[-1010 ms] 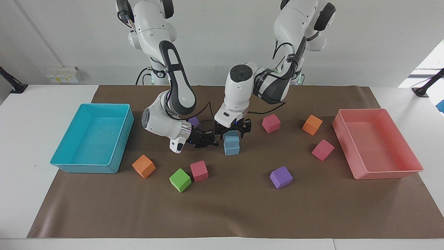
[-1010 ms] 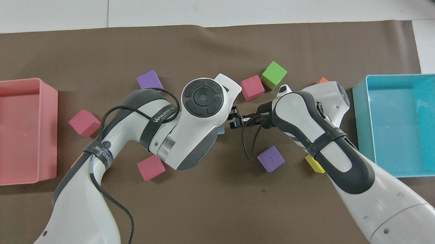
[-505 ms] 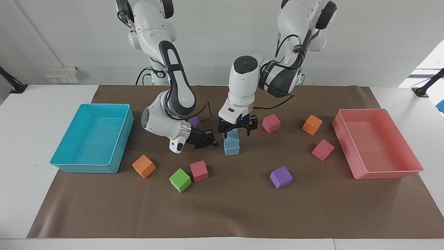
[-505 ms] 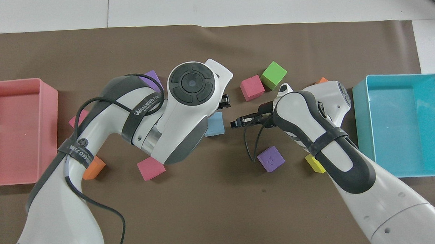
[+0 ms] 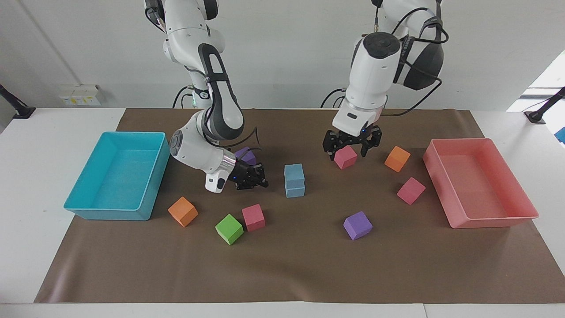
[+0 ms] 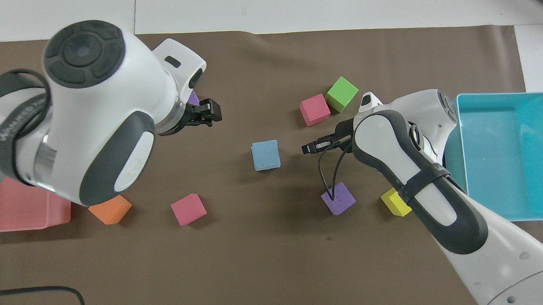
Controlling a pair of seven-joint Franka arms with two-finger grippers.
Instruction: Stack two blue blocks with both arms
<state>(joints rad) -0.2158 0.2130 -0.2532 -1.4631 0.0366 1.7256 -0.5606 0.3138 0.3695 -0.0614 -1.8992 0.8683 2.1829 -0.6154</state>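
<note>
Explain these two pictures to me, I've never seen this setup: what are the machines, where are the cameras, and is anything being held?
These are two white robot arms, each ending in a black two-finger claw. One picture faces the robots from across the table. The other looks down from above their end, so the sides are swapped.

On the brown mat the two blue blocks are stacked, the upper blue block on the lower blue block, with nothing touching them. The left claw hangs open and empty over the mat. The right claw is beside the stack, toward the turquoise tray, and holds nothing. Other coloured cubes lie scattered, and a pink tray stands at the left arm's end.
</note>
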